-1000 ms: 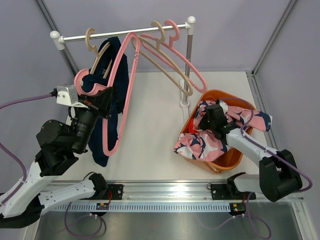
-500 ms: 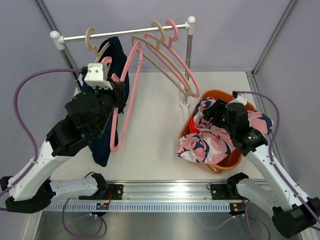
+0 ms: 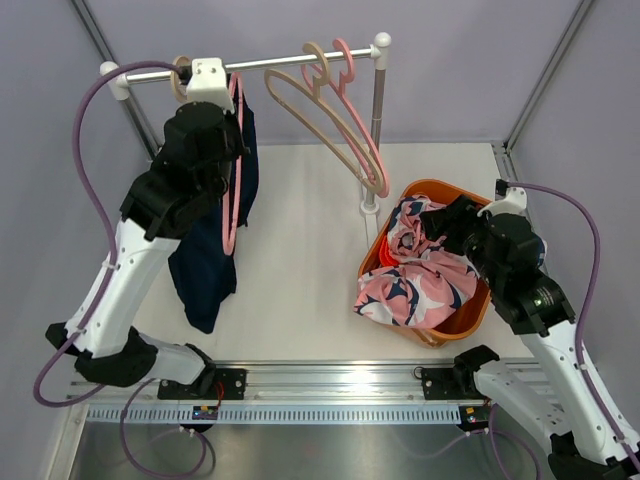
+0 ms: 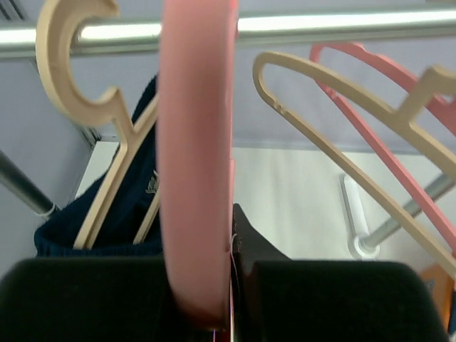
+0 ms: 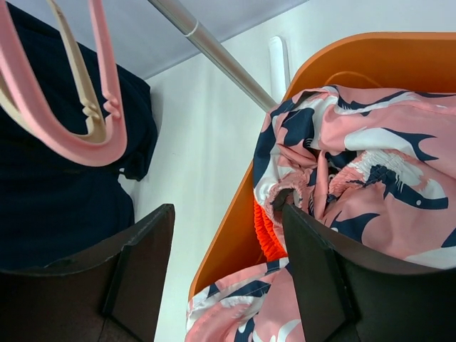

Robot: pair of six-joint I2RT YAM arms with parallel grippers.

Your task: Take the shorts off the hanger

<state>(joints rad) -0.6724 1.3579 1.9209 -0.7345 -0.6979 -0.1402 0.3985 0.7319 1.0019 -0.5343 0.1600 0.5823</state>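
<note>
My left gripper (image 3: 228,120) is raised to the rail (image 3: 290,63) and is shut on a bare pink hanger (image 3: 233,190). In the left wrist view that hanger (image 4: 196,142) fills the centre, clamped in the gripper (image 4: 231,285) just below the rail (image 4: 320,21). The dark navy shorts (image 3: 205,270) hang from a beige hanger (image 4: 107,192) at the rail's left end. The pink patterned shorts (image 3: 420,285) lie heaped in the orange basket (image 3: 470,318), over bright orange shorts (image 5: 265,235). My right gripper (image 3: 440,225) hovers open above them, holding nothing (image 5: 228,242).
A beige hanger (image 3: 330,130) and a pink hanger (image 3: 362,140) hang bare at the rail's right end, beside the rack's upright post (image 3: 377,120). The basket's rim (image 5: 356,50) stands close to that post. Grey enclosure walls surround the white tabletop (image 3: 300,250).
My left arm moved the pink hanger across to the rail. My right gripper opened, let go of the pink patterned shorts in the basket, and lifted away to the right.
</note>
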